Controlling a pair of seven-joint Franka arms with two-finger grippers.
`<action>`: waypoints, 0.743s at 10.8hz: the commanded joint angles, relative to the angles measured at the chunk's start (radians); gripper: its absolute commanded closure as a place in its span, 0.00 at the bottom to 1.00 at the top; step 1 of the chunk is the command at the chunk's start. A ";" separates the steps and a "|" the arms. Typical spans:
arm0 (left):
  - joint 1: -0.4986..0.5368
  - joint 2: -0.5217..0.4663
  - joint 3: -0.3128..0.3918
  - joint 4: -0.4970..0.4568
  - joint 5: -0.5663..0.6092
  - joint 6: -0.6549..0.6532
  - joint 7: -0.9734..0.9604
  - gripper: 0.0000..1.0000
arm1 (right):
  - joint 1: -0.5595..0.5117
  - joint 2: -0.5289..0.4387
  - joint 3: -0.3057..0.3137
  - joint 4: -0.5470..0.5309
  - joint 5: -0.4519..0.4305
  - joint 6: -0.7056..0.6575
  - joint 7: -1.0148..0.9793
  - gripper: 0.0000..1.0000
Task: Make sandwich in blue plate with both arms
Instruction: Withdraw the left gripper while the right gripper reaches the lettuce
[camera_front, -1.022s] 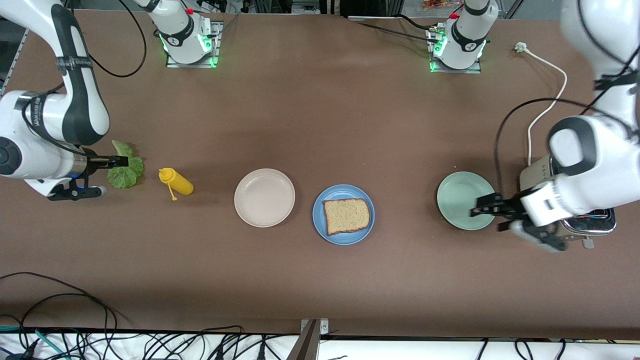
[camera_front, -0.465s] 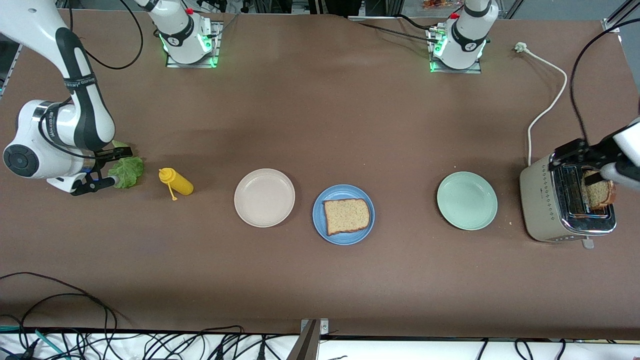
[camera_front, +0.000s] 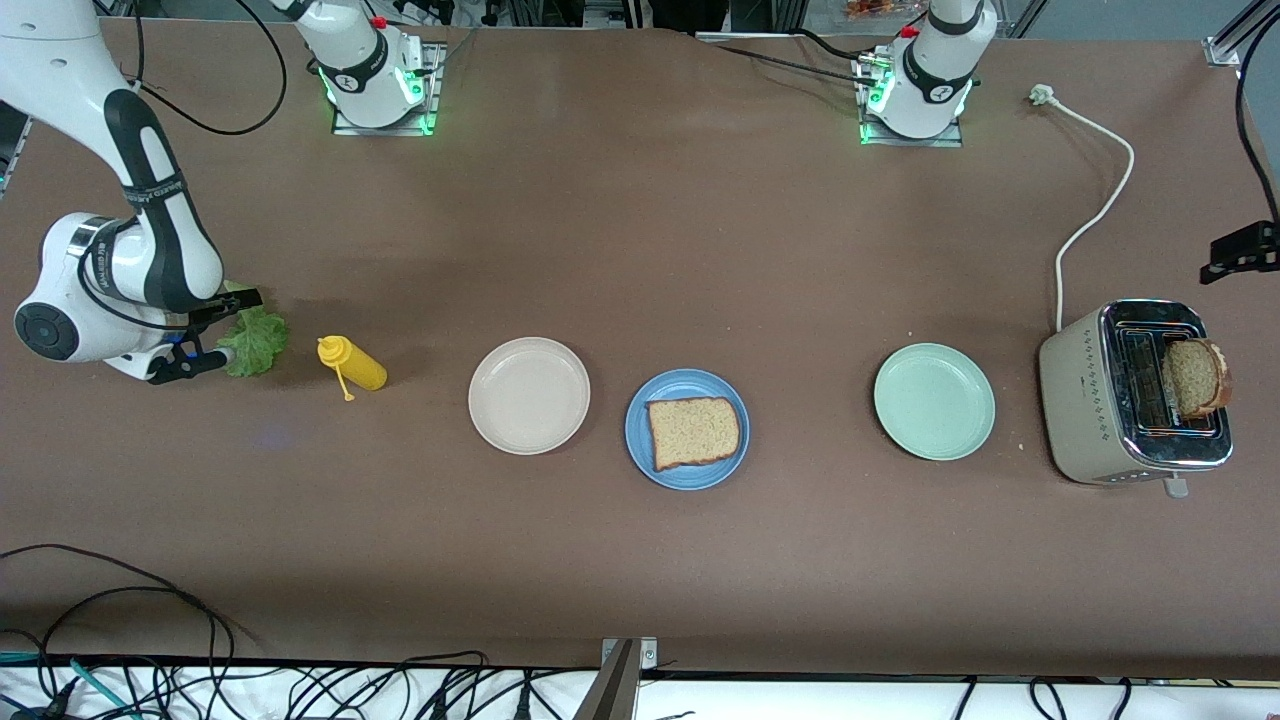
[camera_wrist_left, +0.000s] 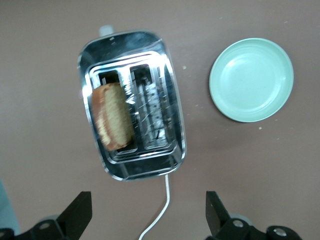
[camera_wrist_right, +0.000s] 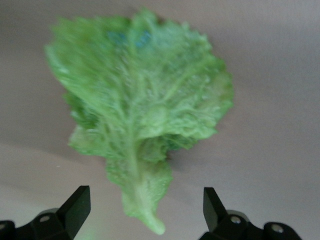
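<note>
Green lettuce leaf (camera_wrist_right: 142, 110) lies directly beneath the open right end effector (camera_wrist_right: 142, 212), stem toward it; left end effector (camera_wrist_left: 145, 220), open, hovers over the toaster (camera_wrist_left: 132, 105).

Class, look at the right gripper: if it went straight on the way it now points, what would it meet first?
Most likely the lettuce leaf on the table: the open right gripper points down at it, with nothing between. How far off it is cannot be judged.

Bread slice (camera_front: 696, 432) on blue plate (camera_front: 641, 450); second slice (camera_front: 1195, 377) in toaster (camera_front: 1090, 410)
</note>
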 joint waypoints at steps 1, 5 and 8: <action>-0.007 -0.033 0.022 0.001 0.040 -0.041 -0.020 0.00 | -0.032 0.016 0.011 -0.002 0.050 0.007 0.003 0.30; -0.021 -0.074 -0.085 0.048 0.040 -0.167 -0.377 0.00 | -0.033 0.018 0.009 0.001 0.071 0.006 0.004 1.00; 0.037 -0.073 -0.194 0.082 0.035 -0.201 -0.455 0.00 | -0.032 0.015 0.011 0.018 0.071 0.004 0.004 1.00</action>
